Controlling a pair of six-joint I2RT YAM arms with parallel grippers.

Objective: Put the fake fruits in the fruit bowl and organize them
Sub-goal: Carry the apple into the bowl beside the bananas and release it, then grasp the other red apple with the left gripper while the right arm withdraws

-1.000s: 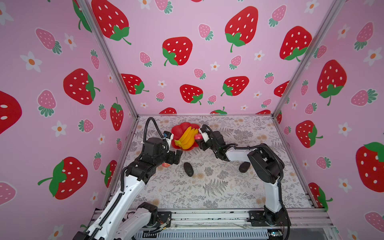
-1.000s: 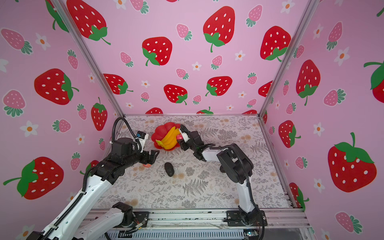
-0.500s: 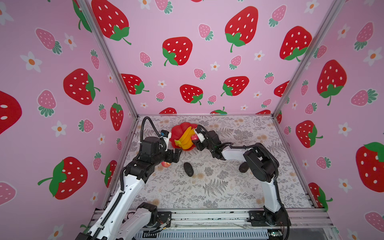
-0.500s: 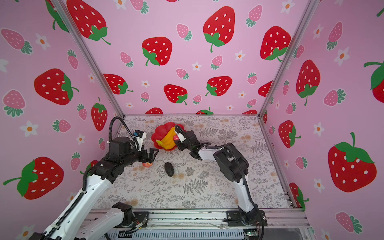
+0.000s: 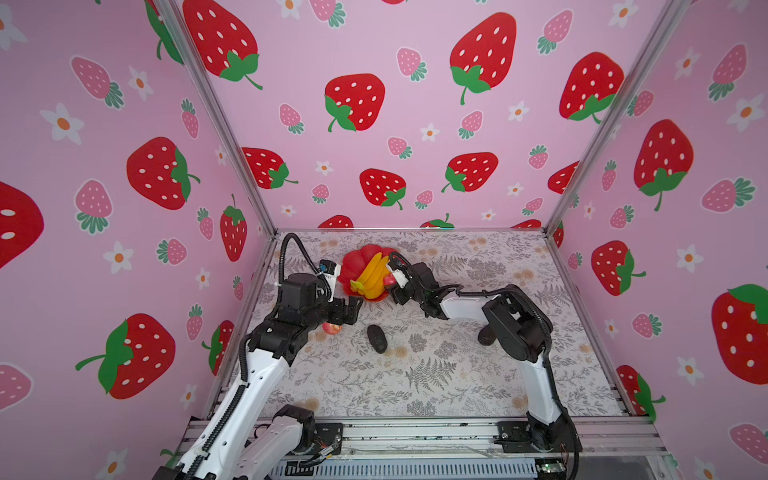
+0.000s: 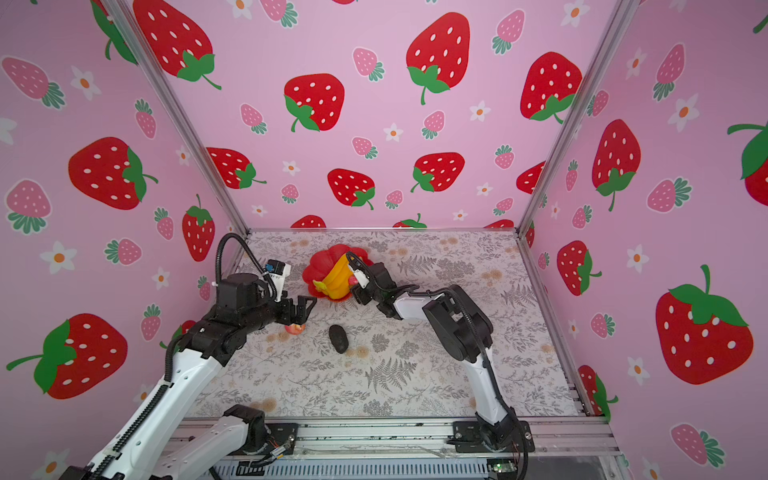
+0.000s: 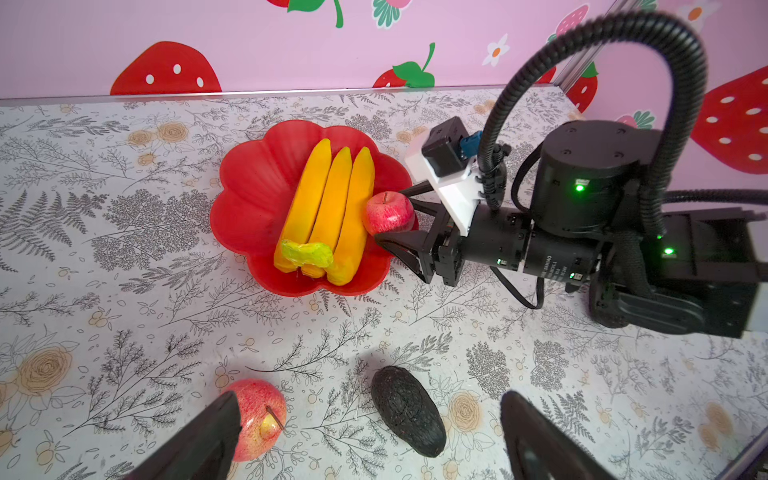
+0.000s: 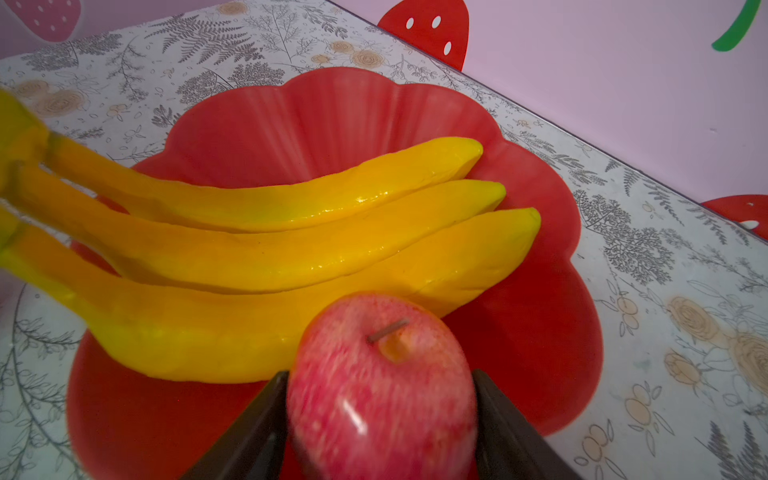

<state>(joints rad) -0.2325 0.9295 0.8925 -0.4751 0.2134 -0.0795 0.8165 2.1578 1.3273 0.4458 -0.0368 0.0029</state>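
Progress stands near halfway, in our judgement. We see the yellow plastic banana bunch [image 7: 328, 208] lying inside the shallow glossy red flower-shaped bowl [image 7: 257, 187]. One small red-pink apple [image 8: 382, 386] sits between the fingers of the right gripper [image 7: 397, 216], at the bowl rim nearest that gripper and touching the bananas. Those fingers flank the apple closely; whether they pinch it or merely stand beside it we cannot tell. The left gripper [image 5: 350, 309] hangs wide and empty above the floral counter [image 7: 415, 332]. Below it lie a second red-pink apple [image 7: 257, 415], beside one finger, and a dark bumpy oval fruit [image 7: 407, 411] between the fingers. Another dark oval fruit [image 5: 483, 336] rests well behind the right gripper, by that arm's elbow. Three fruits are not yet in the bowl.
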